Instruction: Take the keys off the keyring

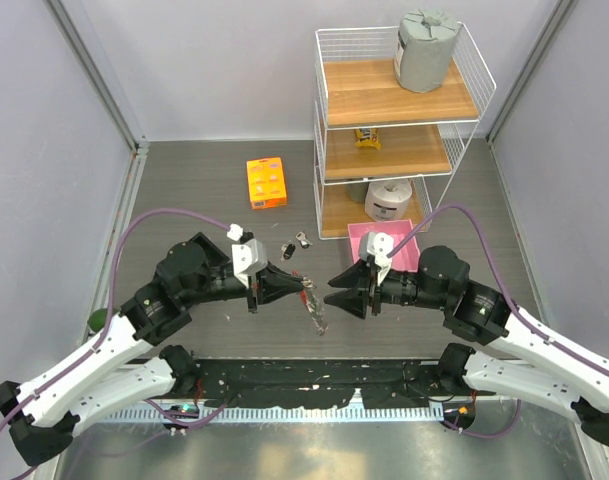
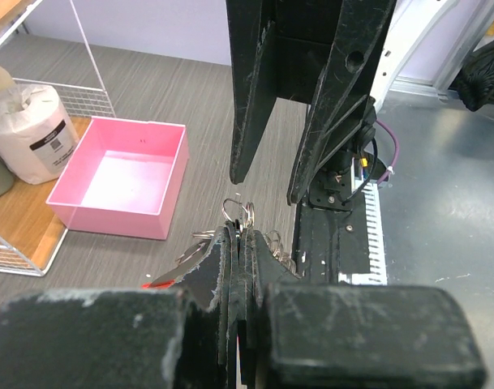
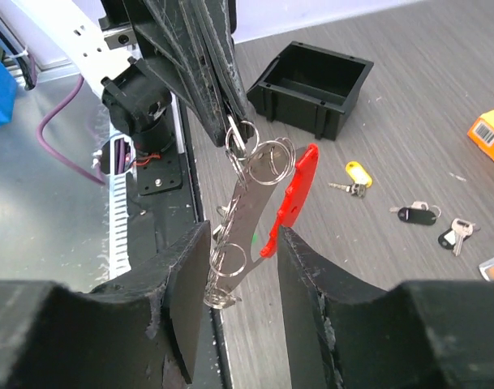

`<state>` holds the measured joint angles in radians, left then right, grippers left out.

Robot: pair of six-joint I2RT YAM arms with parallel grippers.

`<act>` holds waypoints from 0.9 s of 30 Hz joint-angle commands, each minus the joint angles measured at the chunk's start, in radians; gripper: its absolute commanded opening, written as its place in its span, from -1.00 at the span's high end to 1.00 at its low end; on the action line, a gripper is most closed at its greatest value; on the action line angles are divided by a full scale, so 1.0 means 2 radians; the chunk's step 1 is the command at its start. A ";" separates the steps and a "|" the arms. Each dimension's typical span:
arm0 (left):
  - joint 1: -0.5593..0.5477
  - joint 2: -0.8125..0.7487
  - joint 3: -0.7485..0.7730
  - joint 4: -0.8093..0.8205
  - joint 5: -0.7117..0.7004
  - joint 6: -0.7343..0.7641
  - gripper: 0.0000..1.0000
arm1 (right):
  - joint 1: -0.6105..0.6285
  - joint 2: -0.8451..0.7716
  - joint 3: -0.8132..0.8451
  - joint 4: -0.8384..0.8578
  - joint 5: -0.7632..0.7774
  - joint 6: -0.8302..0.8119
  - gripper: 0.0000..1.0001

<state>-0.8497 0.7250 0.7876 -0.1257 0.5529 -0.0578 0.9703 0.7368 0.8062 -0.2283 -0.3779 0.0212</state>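
Observation:
The keyring [image 3: 259, 190] is a curved silvery plate with several rings and a red strap [image 3: 294, 194]. It hangs in the air between my two grippers [image 1: 315, 306]. My left gripper [image 1: 287, 286] is shut on its top ring [image 2: 240, 212]; its fingertips [image 3: 230, 121] come in from above in the right wrist view. My right gripper [image 3: 245, 247] is open, with its jaws still short of the hanging plate and the red strap close to the right finger [image 3: 311, 271]. Three loose keys lie on the table: one with a yellow tag [image 3: 352, 177] and two with dark heads [image 3: 417, 215], [image 3: 455, 233].
A pink tray [image 2: 117, 174] lies by the foot of a wire shelf rack [image 1: 394, 120]. An orange box [image 1: 266, 182] sits at the back. A black bin [image 3: 311, 77] stands behind the left gripper. A white roll [image 2: 32, 134] is on the lowest shelf.

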 commanded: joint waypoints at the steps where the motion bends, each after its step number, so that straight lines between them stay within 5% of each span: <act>1: 0.001 0.000 0.021 0.019 0.007 0.005 1.00 | -0.001 -0.009 -0.021 0.106 0.000 -0.024 0.11; 27: 0.001 0.001 0.022 0.031 0.019 -0.005 1.00 | 0.000 0.037 -0.004 0.120 -0.050 -0.030 0.52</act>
<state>-0.8497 0.7353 0.7876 -0.1238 0.5701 -0.0669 0.9691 0.8200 0.7536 -0.0227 -0.4583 -0.0261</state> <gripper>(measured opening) 0.034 0.263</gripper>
